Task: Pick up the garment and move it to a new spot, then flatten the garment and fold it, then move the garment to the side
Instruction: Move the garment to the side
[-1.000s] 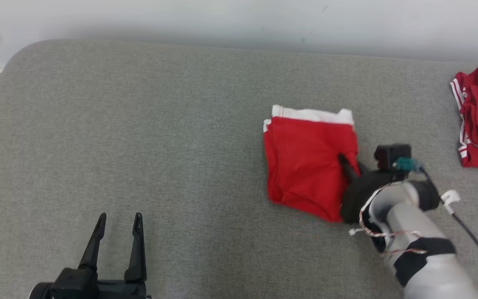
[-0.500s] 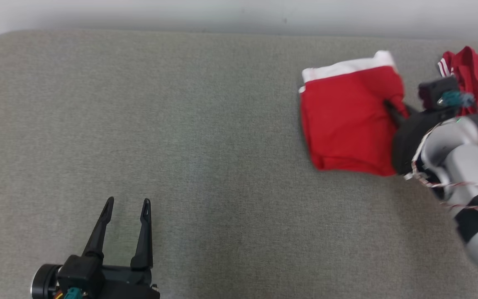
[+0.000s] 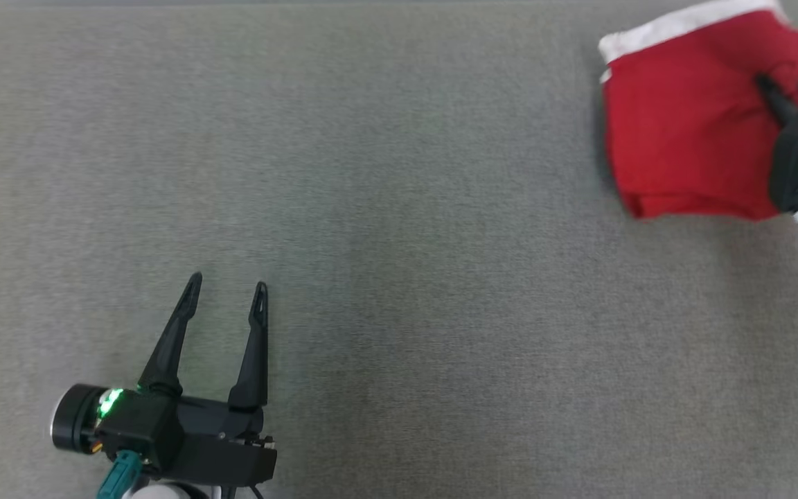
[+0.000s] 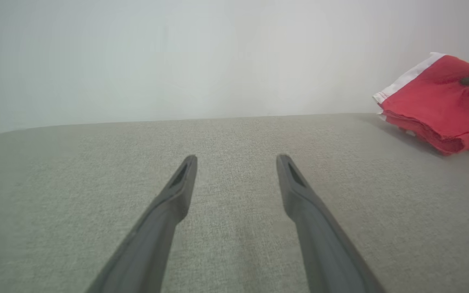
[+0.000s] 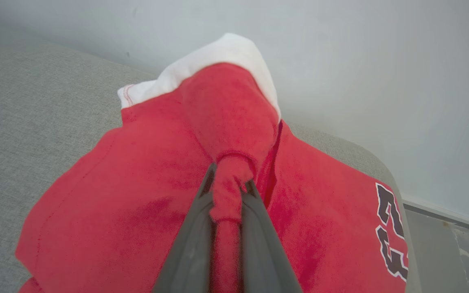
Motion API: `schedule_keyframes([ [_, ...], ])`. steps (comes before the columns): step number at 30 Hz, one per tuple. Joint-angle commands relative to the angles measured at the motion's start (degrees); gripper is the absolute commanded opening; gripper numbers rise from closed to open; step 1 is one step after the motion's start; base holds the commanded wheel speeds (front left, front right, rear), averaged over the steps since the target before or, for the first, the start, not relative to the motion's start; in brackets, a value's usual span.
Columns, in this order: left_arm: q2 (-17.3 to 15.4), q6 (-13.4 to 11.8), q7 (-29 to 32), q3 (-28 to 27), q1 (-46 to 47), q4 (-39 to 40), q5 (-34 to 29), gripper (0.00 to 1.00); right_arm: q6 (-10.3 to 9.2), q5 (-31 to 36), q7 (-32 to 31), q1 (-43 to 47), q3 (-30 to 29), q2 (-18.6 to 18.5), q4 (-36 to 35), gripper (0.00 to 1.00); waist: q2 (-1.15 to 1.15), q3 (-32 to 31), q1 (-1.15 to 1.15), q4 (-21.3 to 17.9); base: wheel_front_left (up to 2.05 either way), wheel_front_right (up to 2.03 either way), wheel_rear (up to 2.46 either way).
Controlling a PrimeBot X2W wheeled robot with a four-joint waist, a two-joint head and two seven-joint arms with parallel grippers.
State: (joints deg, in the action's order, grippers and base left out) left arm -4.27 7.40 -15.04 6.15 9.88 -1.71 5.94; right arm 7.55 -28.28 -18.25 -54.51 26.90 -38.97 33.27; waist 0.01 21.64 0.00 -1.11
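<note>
Garment (image 3: 683, 138): held folded in the air at upper right of the head view, red with a white waistband.
Left claw (image 3: 227, 281): hovering at lower left, fingers spread apart, empty, clear of the work.
Table (image 3: 440, 277): grey, beneath the lifted garment.
Right claw (image 5: 231, 179): clamping a bunched red ridge, probably for carrying the garment aside without unfolding it.

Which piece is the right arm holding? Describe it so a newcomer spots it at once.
Above the grey padded surface, look to its far right end by the pale wall. There a folded red garment is pinched in the right gripper. Its broad white band along the far edge marks it out; the red cloth beside it carries dark numerals instead.
</note>
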Motion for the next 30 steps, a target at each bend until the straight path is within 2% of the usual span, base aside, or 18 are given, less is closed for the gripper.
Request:
schedule_keyframes([
  [1, -0.65, 0.08, -0.09, 0.55, 0.97, 0.70, -0.23, 1.00, -0.18, -0.35, -0.34, -1.19, -0.11, -0.81, -0.36, 0.00, -0.01, 2.35, 0.00, -2.33, 0.00, 0.00, 0.00],
  [5, -1.71, 0.09, -0.08, 1.77, 2.28, 3.26, -0.24, 1.00, -0.18, -1.32, -1.21, -3.87, -1.55, -2.19, 0.53, 0.00, -0.01, 4.70, 0.00, -3.91, 0.00, 0.00, 0.00],
  [12, -3.34, 0.10, -0.09, 3.08, 3.39, 7.36, -0.39, 1.00, -0.18, 0.55, -1.31, -7.54, -0.08, -5.21, 1.38, 0.00, -0.01, 7.71, 0.00, -6.35, 0.00, 0.00, 0.00],
  [21, -5.00, 0.11, -0.09, 3.77, 3.46, 12.27, -0.86, 1.00, -0.18, 6.26, 1.03, -13.03, 2.90, -9.67, 2.97, 0.00, -0.01, 12.05, 0.00, -9.69, 0.00, 0.00, 0.00],
  [30, -6.47, 0.11, -0.09, 4.07, 4.17, 16.59, -1.44, 1.00, -0.18, 10.15, 3.28, -17.32, 5.20, -11.75, 5.74, 0.00, -0.01, 15.40, 0.00, -10.96, 0.00, 0.00, 0.00],
])
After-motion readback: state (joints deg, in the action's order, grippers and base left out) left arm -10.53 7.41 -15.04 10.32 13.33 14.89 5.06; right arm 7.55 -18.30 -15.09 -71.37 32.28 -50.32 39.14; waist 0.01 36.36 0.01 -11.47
